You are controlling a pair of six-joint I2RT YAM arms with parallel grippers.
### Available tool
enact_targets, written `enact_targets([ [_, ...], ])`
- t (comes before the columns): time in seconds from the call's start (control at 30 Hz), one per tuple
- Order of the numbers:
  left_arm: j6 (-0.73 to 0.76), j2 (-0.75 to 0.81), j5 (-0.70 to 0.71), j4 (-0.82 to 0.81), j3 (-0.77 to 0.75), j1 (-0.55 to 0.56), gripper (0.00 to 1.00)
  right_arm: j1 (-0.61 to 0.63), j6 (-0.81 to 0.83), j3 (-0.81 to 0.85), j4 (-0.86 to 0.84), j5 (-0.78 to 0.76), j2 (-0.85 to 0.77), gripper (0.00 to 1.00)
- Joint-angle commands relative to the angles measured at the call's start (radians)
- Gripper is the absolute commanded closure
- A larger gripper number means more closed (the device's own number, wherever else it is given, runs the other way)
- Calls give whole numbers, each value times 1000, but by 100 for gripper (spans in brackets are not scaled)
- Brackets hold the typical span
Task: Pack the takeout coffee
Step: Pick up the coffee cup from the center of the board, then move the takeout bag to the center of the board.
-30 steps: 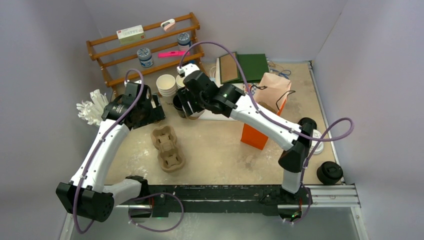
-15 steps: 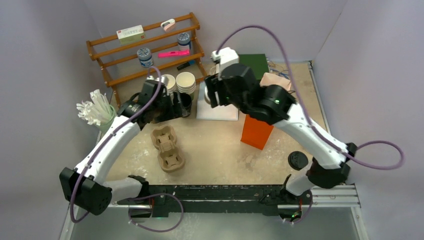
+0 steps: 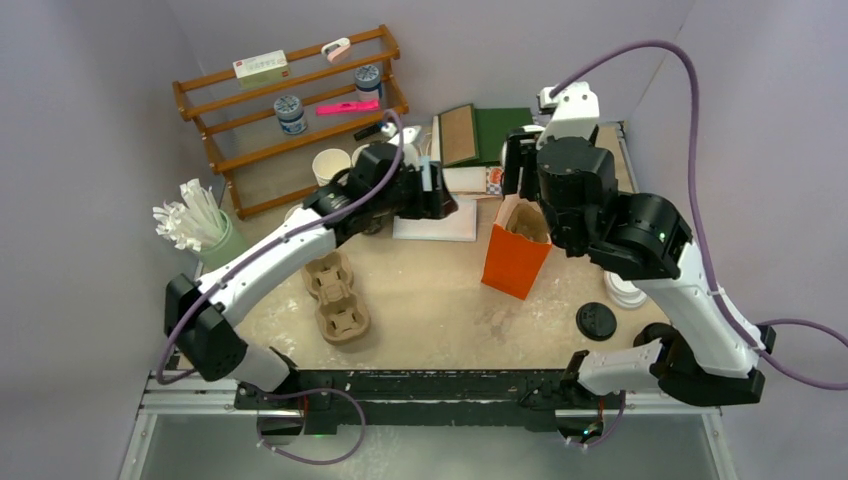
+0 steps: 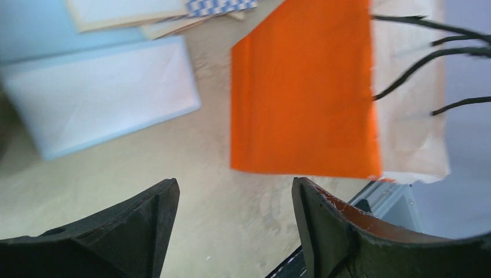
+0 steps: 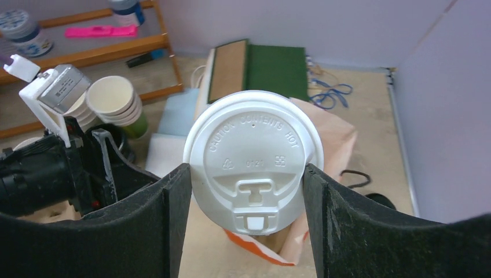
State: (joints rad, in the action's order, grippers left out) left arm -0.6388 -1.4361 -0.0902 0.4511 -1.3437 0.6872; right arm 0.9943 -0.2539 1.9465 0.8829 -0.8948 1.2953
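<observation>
My right gripper (image 5: 246, 171) is shut on a takeout coffee cup whose round white lid (image 5: 253, 156) fills the space between the fingers. The cup's body is hidden under the lid. It hangs just above the open mouth of the orange paper bag (image 3: 514, 262), whose rim (image 5: 263, 250) shows below the lid. From above, the right gripper (image 3: 522, 172) covers the cup. My left gripper (image 3: 438, 190) stands open and holds nothing. It is over the table left of the bag, with the bag's orange side (image 4: 301, 92) ahead of it (image 4: 234, 185).
A moulded cup carrier (image 3: 335, 295) lies front left. Stacked white cups (image 3: 330, 165) and a black cup stand by the wooden shelf (image 3: 290, 100). A pale blue envelope (image 3: 435, 222) lies mid-table. A black lid (image 3: 596, 320) and white lids (image 3: 628, 290) sit right of the bag.
The right arm has swung up and to the right from beside the stacked cups, carrying the lidded cup over the bag. The left arm has reached right, from the shelf side toward the bag.
</observation>
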Motion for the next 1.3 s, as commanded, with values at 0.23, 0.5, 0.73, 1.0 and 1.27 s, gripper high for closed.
enact_targets([
  [0.23, 73, -270, -71, -258, -307, 134, 26, -5, -7, 26, 75, -271, -80, 45],
  [0.5, 78, -381, -61, -244, -433, 155, 34, -5, -97, 77, 216, -220, -94, 46],
  [0.73, 81, -397, 19, -190, -471, 155, 60, -5, -193, 94, 316, -135, -91, 49],
  [1.0, 27, -362, 40, -173, -415, 155, 100, -5, -297, 70, 369, 48, -77, 51],
  [1.27, -43, -312, -22, -217, -344, 155, 100, -6, -381, -49, 401, 98, -86, 52],
])
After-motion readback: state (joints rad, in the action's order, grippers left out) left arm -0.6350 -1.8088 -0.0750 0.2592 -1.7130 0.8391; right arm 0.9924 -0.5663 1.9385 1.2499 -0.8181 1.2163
